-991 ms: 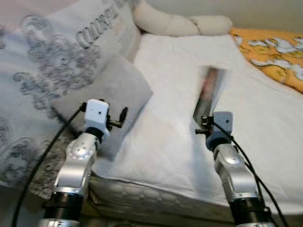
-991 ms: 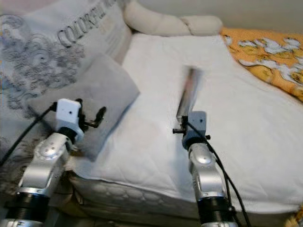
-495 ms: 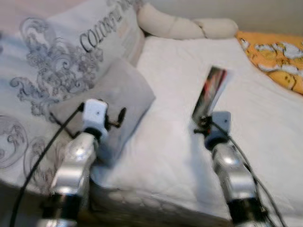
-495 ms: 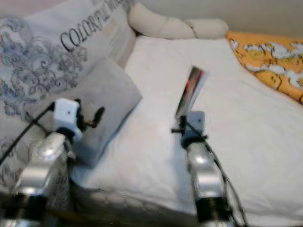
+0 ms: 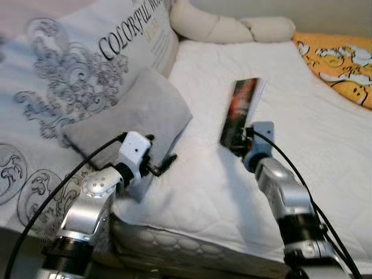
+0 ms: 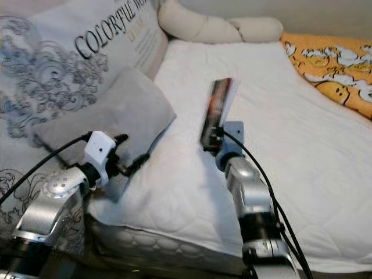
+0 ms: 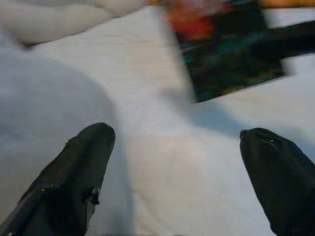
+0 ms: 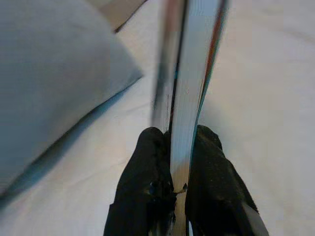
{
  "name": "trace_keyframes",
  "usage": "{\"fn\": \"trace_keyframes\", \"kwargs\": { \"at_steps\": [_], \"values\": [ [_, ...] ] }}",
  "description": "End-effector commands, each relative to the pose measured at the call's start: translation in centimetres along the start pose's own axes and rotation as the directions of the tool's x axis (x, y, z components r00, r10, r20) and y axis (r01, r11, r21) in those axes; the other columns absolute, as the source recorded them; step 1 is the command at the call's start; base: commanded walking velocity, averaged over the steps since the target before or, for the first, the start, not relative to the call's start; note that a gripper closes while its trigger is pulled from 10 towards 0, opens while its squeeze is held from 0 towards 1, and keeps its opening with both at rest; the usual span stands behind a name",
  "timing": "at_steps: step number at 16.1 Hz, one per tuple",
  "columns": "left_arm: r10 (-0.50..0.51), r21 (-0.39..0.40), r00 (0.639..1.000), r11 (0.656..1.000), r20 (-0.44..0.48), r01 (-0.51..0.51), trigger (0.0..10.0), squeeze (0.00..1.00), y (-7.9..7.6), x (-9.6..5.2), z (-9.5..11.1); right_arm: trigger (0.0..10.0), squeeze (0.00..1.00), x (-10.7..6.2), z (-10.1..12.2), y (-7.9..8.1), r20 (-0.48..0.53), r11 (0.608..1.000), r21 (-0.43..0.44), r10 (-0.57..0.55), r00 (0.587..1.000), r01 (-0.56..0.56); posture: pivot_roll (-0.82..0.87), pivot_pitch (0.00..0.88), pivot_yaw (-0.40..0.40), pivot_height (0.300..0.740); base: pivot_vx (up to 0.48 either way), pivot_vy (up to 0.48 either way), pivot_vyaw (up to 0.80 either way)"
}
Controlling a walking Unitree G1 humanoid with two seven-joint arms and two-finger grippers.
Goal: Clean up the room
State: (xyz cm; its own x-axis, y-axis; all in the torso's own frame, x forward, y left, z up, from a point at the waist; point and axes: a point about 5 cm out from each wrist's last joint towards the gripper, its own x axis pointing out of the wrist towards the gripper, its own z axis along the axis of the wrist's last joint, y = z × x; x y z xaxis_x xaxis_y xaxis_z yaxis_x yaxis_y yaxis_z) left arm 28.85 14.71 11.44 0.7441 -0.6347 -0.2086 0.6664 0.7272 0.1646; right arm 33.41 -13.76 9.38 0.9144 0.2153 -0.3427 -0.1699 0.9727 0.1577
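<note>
Right wrist view makes it pretty obvious: the right gripper (image 8: 178, 162) has its two black fingers (image 8: 147, 162) pinched tight on the bottom edge of a thin book (image 8: 189, 73), pages and all. In the left eye view that book (image 5: 239, 111) sits just right of center, held up off the white bedsheet (image 5: 325, 139), and compared with a second ago it's tipped over more to the left and moved a bit toward the left side of the frame, so the arm is clearly carrying it somewhere rather than just hovering. Good sign for the tidy-up; I'd guess the book is on its way across the bed.

The left gripper (image 5: 164, 165) is lower left of center now, right at the edge of the grey pillow (image 5: 139, 113), fingers spread wide apart and holding nothing. It's swung in toward the middle since earlier. The big patterned cushion (image 5: 87, 75) fills the upper left and the orange blanket (image 5: 340, 61) sits upper right.
</note>
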Motion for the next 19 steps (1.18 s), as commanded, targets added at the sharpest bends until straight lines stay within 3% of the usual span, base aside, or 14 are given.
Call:
{"fn": "trace_keyframes", "kwargs": {
  "at_steps": [1,3,4,6,8,10,11,13,14,15,16,17,19],
  "values": [
    [-0.098,0.017,0.995,0.995,-0.022,0.099,10.0,0.00,-0.5,0.0,0.2,10.0,0.00,0.6,1.1,0.4,0.006,0.997,0.055,0.051,0.999,-0.051,0.04,0.000,0.045,0.740,0.000,0.000,0.00],
    [-0.213,0.031,0.973,0.976,-0.090,0.216,10.0,0.00,-0.6,-0.6,0.0,10.0,0.00,1.7,1.0,0.4,-0.085,0.991,0.111,0.091,0.992,-0.082,0.04,0.000,0.048,0.740,0.000,0.000,0.00],
    [-0.225,0.027,0.969,0.973,-0.101,0.229,10.0,0.00,-0.1,-1.0,0.1,10.0,0.00,2.3,0.8,0.8,-0.166,0.967,0.229,0.153,0.974,-0.113,0.04,0.000,0.050,0.740,0.000,0.000,0.00],
    [-0.238,0.023,0.965,0.970,-0.113,0.242,10.0,0.00,0.0,-1.3,0.0,10.0,0.00,2.6,1.1,1.5,-0.166,0.919,0.355,0.245,0.955,-0.174,0.05,0.000,0.046,0.740,0.000,0.000,0.00],
    [-0.264,0.014,0.952,0.963,-0.154,0.269,10.0,0.00,-0.1,-1.7,-0.3,10.0,0.00,2.7,0.5,1.1,-0.195,0.878,0.447,0.283,0.939,-0.172,0.05,0.000,0.037,0.740,0.000,0.000,0.00],
    [-0.270,0.004,0.948,0.962,-0.170,0.274,10.0,0.00,-0.2,-1.8,-0.6,10.0,0.00,2.5,-0.1,1.0,-0.208,0.840,0.504,0.346,0.915,-0.203,0.06,0.000,0.034,0.740,0.000,0.000,0.00],
    [-0.277,-0.001,0.943,0.959,-0.183,0.282,10.0,0.00,-0.2,-1.9,-0.8,10.0,0.00,2.3,-0.6,1.1,-0.202,0.791,0.560,0.418,0.886,-0.245,0.06,0.000,0.030,0.740,0.000,0.000,0.00],
    [-0.278,-0.001,0.942,0.959,-0.187,0.283,10.0,0.00,-0.2,-2.0,-0.9,10.0,0.00,1.9,-1.8,0.6,-0.236,0.786,0.576,0.422,0.875,-0.224,0.07,0.000,0.021,0.740,0.000,0.000,0.00],
    [-0.277,-0.002,0.942,0.960,-0.191,0.282,10.0,0.00,-0.3,-2.0,-0.9,10.0,0.00,1.6,-3.4,-0.2,-0.309,0.822,0.545,0.380,0.872,-0.165,0.07,0.000,0.017,0.740,0.000,0.000,0.00],
    [-0.277,-0.003,0.942,0.960,-0.192,0.281,10.0,0.00,-0.3,-2.1,-0.9,10.0,0.11,1.5,-3.8,-0.3,-0.324,0.828,0.541,0.369,0.871,-0.149,0.07,0.000,0.017,0.740,0.000,0.000,0.00],
    [-0.279,-0.007,0.940,0.959,-0.196,0.283,10.0,0.00,-0.4,-2.2,-1.0,10.0,0.80,1.3,-4.8,-0.6,-0.361,0.844,0.525,0.341,0.868,-0.113,0.07,0.000,0.014,0.740,0.000,0.000,0.00],
    [-0.283,-0.011,0.938,0.958,-0.201,0.287,10.0,0.00,-0.6,-2.2,-1.1,10.0,1.00,1.1,-5.6,-0.9,-0.390,0.855,0.511,0.317,0.865,-0.083,0.08,0.000,0.007,0.740,0.000,0.000,0.00],
    [-0.288,-0.025,0.933,0.957,-0.217,0.289,10.0,0.00,-0.6,-2.4,-1.3,10.0,1.00,0.7,-6.5,-1.7,-0.418,0.864,0.503,0.255,0.872,-0.012,0.09,0.000,0.002,0.740,0.000,0.000,0.00]
  ]
}}
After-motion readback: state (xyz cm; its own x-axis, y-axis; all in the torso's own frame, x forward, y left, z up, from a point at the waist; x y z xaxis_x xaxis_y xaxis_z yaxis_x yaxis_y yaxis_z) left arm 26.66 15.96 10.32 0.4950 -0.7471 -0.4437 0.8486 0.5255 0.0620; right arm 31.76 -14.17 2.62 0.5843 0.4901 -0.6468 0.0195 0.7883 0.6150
